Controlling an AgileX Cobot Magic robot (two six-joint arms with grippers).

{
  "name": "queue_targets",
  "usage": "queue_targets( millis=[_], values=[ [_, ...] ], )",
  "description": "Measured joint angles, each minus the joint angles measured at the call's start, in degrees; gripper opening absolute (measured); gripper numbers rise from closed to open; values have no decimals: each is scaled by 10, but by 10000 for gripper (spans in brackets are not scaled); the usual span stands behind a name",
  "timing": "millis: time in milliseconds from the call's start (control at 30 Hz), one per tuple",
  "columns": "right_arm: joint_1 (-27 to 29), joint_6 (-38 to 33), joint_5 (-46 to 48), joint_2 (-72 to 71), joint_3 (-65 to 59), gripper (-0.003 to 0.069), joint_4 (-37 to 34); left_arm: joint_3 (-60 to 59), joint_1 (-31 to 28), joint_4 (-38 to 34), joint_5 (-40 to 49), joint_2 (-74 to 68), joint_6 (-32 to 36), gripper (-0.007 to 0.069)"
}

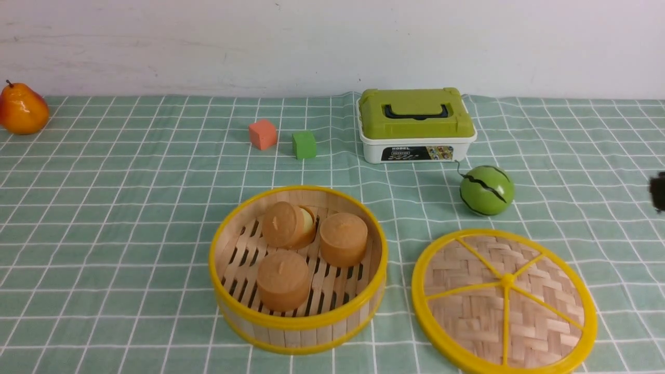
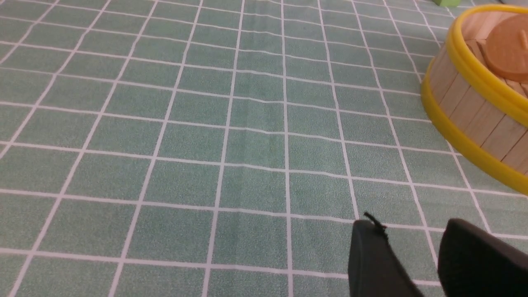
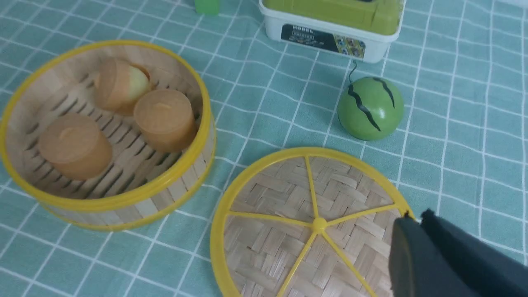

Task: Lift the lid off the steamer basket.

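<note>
The steamer basket point(image 1: 298, 332) stands uncovered on the desk point(image 1: 130, 208), with three brown round cakes point(image 1: 283, 280) on its slatted floor. The lid point(image 1: 467, 311) lies flat at its 3 o'clock, not touching it. The white box point(image 1: 415, 150), at 1 o'clock, is closed. The right pincer point(image 3: 412, 218) is pressed together and empty. The left pincer point(image 2: 408, 231) is spread and empty.

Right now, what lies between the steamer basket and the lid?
Only bare cloth: the front view shows the steamer basket and the lid lying apart.
</note>
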State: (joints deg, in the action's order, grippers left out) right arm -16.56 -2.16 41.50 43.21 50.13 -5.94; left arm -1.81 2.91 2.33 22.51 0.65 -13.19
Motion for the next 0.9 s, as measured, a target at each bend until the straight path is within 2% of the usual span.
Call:
queue_targets(
  millis=[200, 633, 800, 900],
  values=[
    [0, 2, 3, -114, -64, -22, 1, 0, 0, 0, 0, 0, 0, 239],
    [0, 2, 4, -141, -80, -13, 5, 0, 0, 0, 0, 0, 0, 239],
    [0, 2, -81, -141, -101, -12, -5, 0, 0, 0, 0, 0, 0, 239],
    [0, 2, -191, -143, -148, -12, 7, 0, 0, 0, 0, 0, 0, 239]
  ],
)
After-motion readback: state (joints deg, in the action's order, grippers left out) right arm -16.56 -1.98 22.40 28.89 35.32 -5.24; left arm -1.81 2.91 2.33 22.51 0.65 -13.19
